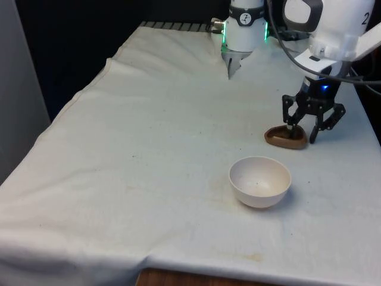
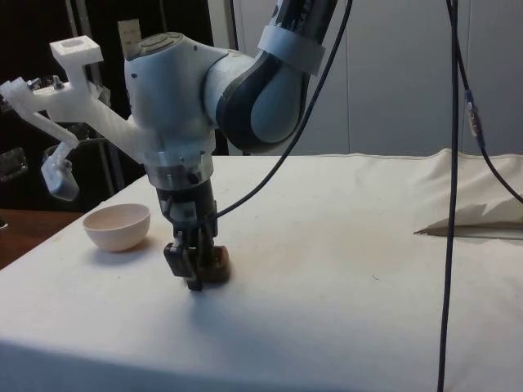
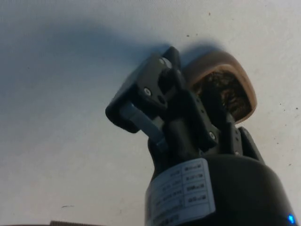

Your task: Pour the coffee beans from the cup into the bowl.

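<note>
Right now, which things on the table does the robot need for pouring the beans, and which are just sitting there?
Needed for the job:
- brown cup holding the coffee beans
- white bowl, nothing poured into it yet
- gripper, lowered at the cup

Just there:
- white cloth over the table, with a fold at one end
</note>
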`<action>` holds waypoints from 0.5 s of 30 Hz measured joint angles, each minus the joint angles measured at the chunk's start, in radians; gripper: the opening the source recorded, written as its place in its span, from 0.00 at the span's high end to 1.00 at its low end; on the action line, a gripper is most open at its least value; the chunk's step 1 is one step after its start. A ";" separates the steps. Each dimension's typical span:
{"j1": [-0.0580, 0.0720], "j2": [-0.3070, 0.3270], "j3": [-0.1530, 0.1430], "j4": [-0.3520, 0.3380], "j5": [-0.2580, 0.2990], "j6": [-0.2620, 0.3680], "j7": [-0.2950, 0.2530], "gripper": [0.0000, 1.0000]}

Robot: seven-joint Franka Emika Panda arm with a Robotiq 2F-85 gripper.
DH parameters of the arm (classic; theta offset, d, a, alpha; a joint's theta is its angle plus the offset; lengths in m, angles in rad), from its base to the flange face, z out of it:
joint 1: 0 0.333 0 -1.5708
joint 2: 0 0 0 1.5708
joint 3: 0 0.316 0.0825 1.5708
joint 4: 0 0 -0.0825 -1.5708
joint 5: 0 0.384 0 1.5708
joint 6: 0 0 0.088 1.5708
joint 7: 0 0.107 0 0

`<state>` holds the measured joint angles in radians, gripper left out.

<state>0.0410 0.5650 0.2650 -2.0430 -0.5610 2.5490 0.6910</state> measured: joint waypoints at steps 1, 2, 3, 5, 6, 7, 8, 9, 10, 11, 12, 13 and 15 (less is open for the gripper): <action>0.000 0.000 0.000 0.000 0.000 0.000 0.000 0.64; 0.000 0.000 0.000 0.000 0.000 0.000 0.000 0.69; 0.000 0.000 0.000 0.000 0.000 0.000 0.000 0.75; 0.000 -0.001 0.000 0.000 0.000 -0.001 0.000 0.86; 0.000 -0.002 0.000 0.000 0.000 -0.001 0.000 0.86; 0.000 -0.003 0.000 0.000 0.000 -0.001 0.000 0.90; 0.000 -0.004 0.001 0.001 0.000 -0.001 0.000 0.95; 0.000 -0.004 0.000 0.000 0.000 -0.003 0.000 1.00; 0.000 -0.004 0.000 0.000 0.000 -0.003 0.000 1.00; 0.000 -0.004 0.000 0.000 0.000 -0.003 0.000 1.00; 0.000 -0.004 0.000 0.000 0.000 -0.003 0.000 1.00; 0.000 -0.004 0.000 0.000 0.000 -0.003 0.000 1.00; 0.000 -0.004 0.000 0.000 0.000 -0.003 0.000 1.00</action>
<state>0.0410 0.5610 0.2650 -2.0430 -0.5610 2.5460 0.6910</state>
